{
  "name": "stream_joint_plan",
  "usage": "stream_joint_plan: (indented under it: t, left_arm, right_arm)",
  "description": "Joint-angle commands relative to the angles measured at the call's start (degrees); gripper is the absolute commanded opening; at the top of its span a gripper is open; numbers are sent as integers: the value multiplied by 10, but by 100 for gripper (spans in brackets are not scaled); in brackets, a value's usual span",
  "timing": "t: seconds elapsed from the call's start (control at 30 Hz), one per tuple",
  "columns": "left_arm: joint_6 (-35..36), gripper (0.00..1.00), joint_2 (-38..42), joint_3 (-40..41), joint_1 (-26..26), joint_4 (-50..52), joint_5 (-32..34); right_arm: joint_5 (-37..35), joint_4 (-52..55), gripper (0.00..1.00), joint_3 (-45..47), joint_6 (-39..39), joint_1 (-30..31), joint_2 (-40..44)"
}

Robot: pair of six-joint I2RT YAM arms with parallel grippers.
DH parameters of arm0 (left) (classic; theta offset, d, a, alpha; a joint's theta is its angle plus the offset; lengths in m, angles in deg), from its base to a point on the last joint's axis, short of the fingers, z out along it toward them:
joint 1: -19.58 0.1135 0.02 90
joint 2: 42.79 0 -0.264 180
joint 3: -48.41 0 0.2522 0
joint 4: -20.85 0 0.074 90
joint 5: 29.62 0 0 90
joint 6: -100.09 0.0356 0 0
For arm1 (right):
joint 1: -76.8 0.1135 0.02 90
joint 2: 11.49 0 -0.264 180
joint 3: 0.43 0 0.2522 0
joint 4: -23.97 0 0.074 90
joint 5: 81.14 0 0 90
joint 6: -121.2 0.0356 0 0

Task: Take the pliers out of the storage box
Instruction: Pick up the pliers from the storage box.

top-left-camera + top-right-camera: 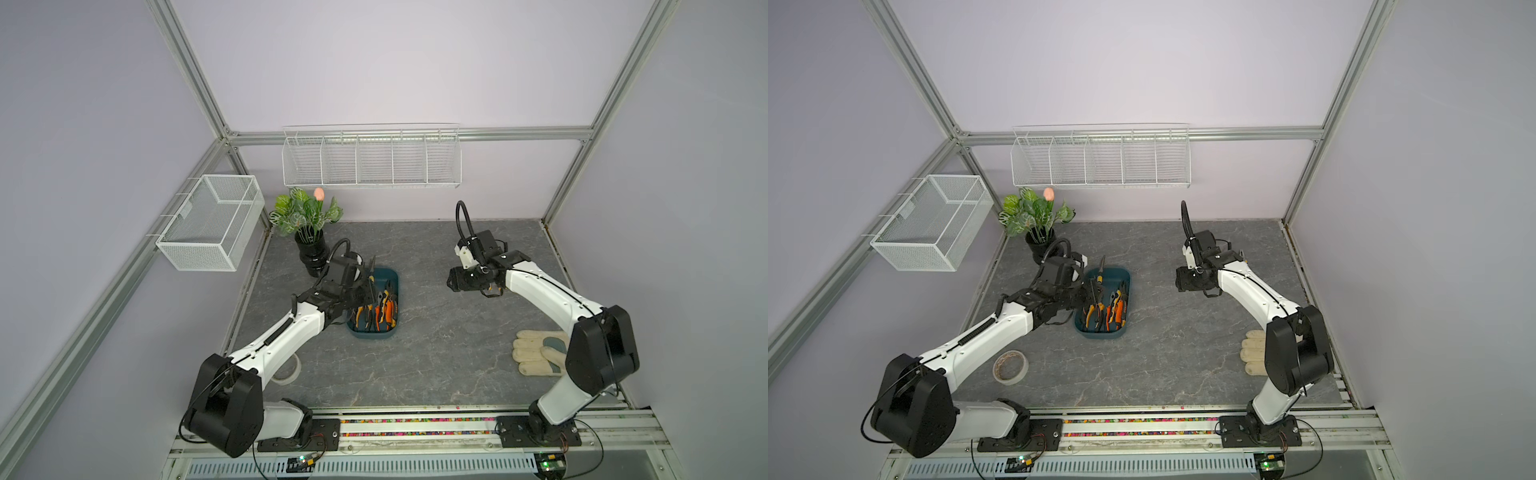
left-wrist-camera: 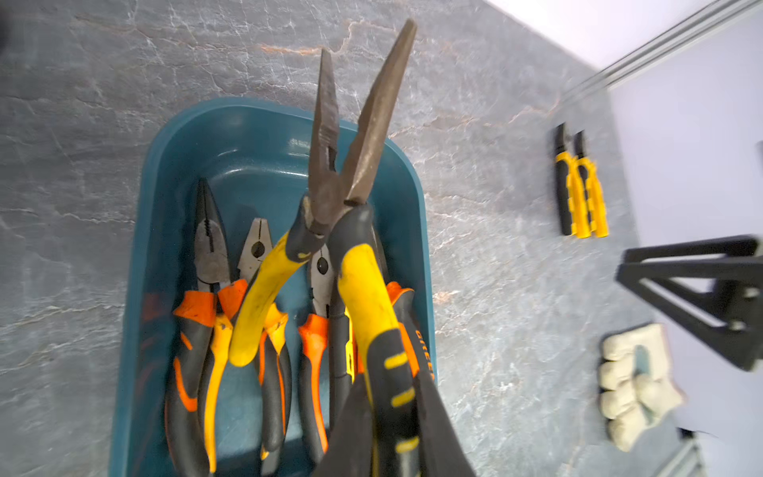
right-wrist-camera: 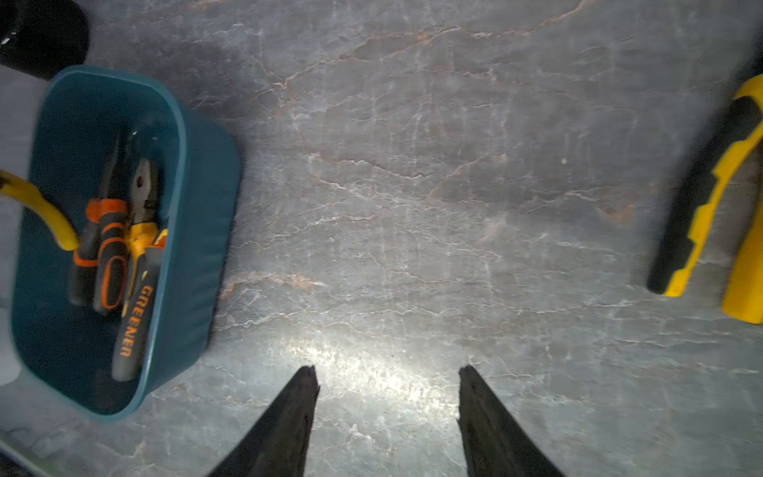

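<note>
Grey marble-look tabletop, lilac walls, aluminium frame. Left gripper (image 2: 390, 386) is clamped tight on one handle of the long-nose pliers with yellow-and-black handles (image 2: 328, 194). The other handle hangs free, so the dark nose gapes. The tool sits above the pile, nose poking past the far rim of the shallow dark teal plastic storage box (image 2: 165, 173). Right gripper (image 3: 388, 371) has jaws apart and empty, over bare table right of the box.

Step in hand, as I read it: lift this pair clear.
- Rise straight up before any sideways travel. The free yellow handle crosses the orange-handled ones and could hook them or drag the box.
- A one-handle grip means the tool may swing or twist, so go slow.
- Once clear, keep low and lay it flat on bare table to the right.

Containers:
- **Storage box:** left of centre in both top views (image 1: 392, 278) (image 1: 1124, 282). At least four more inside, mostly orange-and-black pliers (image 2: 194, 314), side by side with noses to the far end. Exact count unclear.
- **On the table:** two yellow-and-black pairs lie well right of the box.
- **White wire mesh basket** (image 1: 212, 220), left wall: nothing seen inside.
- **Long white wire rack** (image 1: 370, 160), far wall, five bays: nothing seen.
- **Black vase** (image 1: 309, 249), just far-left of the box: green fake plant.
</note>
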Motion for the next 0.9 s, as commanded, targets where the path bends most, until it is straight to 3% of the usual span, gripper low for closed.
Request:
stream_joint_plan:
  t: [0.0, 0.13, 0.23, 0.37, 0.63, 0.7, 0.87]
  left_arm:
    - [-30, 0, 14, 27, 7, -124, -118]
    - [-56, 0, 18, 48, 11, -203, -194]
    - [-105, 0, 28, 84, 16, -328, -272]
    - [-177, 0, 26, 127, 33, -481, -319]
    - [-471, 0, -116, 177, 46, -966, -374]
    - [-477, 0, -135, 171, 43, -967, -378]
    - [-471, 0, -130, 168, 27, -967, -395]
  right_arm:
    - [70, -45, 57, 19, 34, 3, 3]
    - [90, -53, 57, 18, 39, 8, -1]
    - [103, -65, 57, 22, 40, 9, 7]
    - [119, -84, 57, 35, 38, 10, 27]
    - [262, -221, 61, 81, 73, 10, 76]
    - [279, -258, 74, 94, 85, 9, 93]
    - [290, -243, 76, 64, 57, 11, 102]
